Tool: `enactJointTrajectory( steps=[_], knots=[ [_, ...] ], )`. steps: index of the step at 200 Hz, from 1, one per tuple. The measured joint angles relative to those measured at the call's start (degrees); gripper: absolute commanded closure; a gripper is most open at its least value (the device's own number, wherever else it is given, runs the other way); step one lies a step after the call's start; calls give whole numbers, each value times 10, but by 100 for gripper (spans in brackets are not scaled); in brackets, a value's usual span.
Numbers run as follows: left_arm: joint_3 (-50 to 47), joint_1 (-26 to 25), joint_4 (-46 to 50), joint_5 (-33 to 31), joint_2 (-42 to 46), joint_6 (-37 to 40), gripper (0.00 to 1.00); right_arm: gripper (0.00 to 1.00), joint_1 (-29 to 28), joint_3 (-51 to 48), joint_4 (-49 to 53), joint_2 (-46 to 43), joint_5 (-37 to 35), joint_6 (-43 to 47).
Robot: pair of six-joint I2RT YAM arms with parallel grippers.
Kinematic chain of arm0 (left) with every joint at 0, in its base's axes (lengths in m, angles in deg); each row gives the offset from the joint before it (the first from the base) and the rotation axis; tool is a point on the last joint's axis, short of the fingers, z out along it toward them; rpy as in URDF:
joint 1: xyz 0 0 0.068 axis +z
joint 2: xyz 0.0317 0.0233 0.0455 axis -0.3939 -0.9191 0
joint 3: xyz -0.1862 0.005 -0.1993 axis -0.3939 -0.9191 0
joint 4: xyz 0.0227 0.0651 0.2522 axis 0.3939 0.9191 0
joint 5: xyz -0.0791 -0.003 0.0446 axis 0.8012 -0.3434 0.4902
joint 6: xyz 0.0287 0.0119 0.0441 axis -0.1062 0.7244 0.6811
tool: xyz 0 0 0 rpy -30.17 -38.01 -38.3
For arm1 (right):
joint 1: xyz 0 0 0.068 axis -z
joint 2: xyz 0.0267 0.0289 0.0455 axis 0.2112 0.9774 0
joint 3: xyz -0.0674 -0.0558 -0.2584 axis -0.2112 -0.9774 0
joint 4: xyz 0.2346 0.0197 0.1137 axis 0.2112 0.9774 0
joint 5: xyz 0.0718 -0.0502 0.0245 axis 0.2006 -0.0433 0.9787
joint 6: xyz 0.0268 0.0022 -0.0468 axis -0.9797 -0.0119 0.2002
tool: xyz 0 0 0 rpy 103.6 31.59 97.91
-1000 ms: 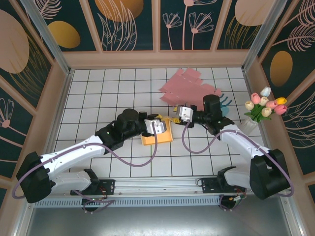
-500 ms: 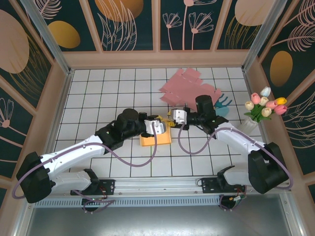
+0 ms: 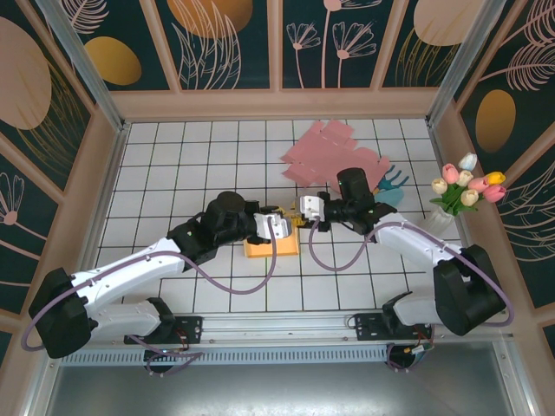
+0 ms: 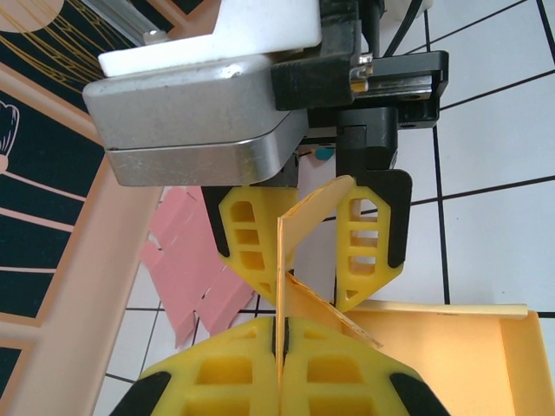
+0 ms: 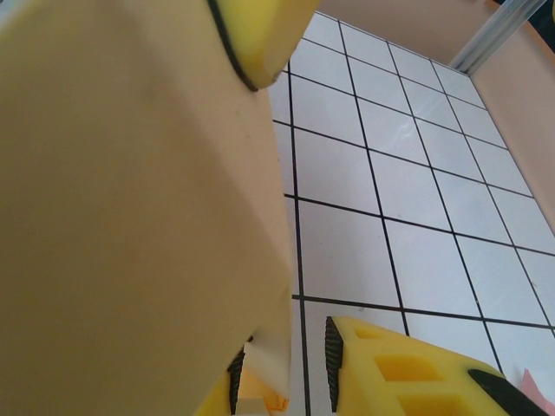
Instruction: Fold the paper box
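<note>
The yellow paper box (image 3: pixel 260 247) is held half-folded above the tiles in the middle of the table. My left gripper (image 3: pixel 286 227) is at the box's far right corner. In the left wrist view that gripper (image 4: pixel 280 328) is shut on a thin upright flap (image 4: pixel 281 260) of the box, and the box's open tray (image 4: pixel 451 347) lies to the lower right. My right gripper (image 3: pixel 299 214) faces it from the right. Its two fingers (image 4: pixel 375 234) straddle the same flap. In the right wrist view the right gripper (image 5: pixel 282 368) is open, with the flap (image 5: pixel 130 217) against one pad and a gap to the other.
A pile of flat pink paper sheets (image 3: pixel 325 152) lies at the back, also visible past the fingers (image 4: pixel 186 269). A vase of tulips (image 3: pixel 460 195) stands by the right wall with a teal object (image 3: pixel 395 184) beside it. Wooden walls enclose the tiled table.
My right gripper has moved left to meet the left gripper at the box flap, and its jaws have narrowed a little. The box has shifted slightly left; the left gripper has hardly moved.
</note>
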Motion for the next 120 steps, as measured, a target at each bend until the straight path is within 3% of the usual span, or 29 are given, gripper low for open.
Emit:
enactJointTrajectory(
  steps=[60, 78, 96, 106, 120],
  knots=[
    [0, 4, 1, 12, 0, -1, 100, 80, -22, 18, 40, 8, 10, 19],
    [-2, 3, 0, 12, 0, -3, 100, 93, -22, 19, 40, 8, 5, 20],
    [-17, -2, -27, -13, 3, -22, 84, 100, -22, 18, 35, 8, -6, 20],
    [-27, -6, -50, -34, 4, -43, 71, 100, -22, 15, 17, 8, -12, 15],
    [-28, -10, -70, -80, 5, -100, 63, 100, -21, 2, -22, 5, -16, 2]
  ],
)
